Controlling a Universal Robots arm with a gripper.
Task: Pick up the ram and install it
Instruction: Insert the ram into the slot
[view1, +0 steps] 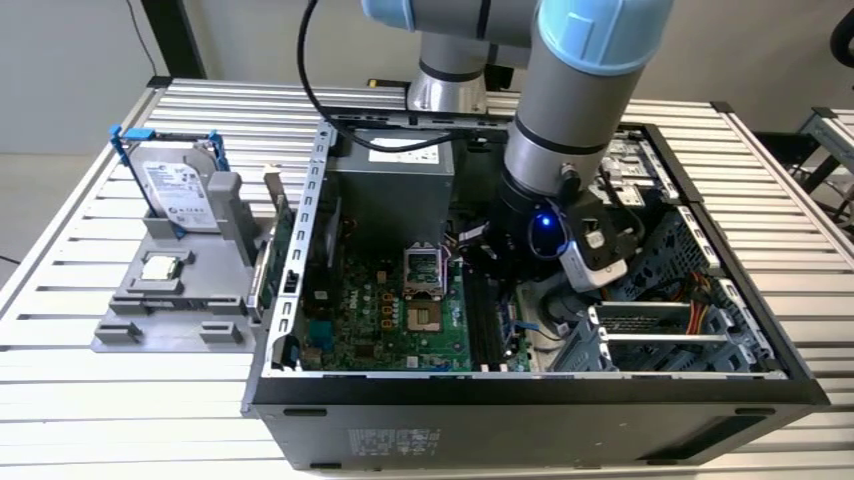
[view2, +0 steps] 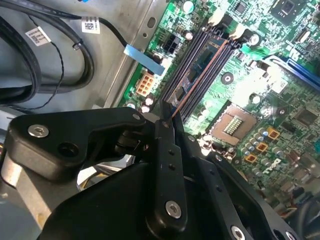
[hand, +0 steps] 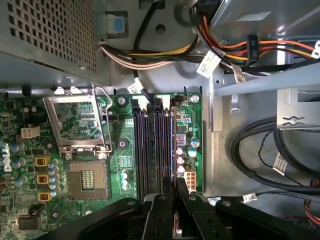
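Gripper (view2: 167, 120) fingers pinched on the ram (view2: 197, 75), which is held edge-on above the slots (hand: 152, 150), at three o'clock of the socket (hand: 87, 177) in the first wrist view.

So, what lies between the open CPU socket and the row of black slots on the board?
In the first wrist view, only green board with small parts lies between the socket and the slots.

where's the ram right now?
In the second wrist view the ram sits edge-on between the gripper fingers, over the motherboard's black slots, beside the open CPU socket.
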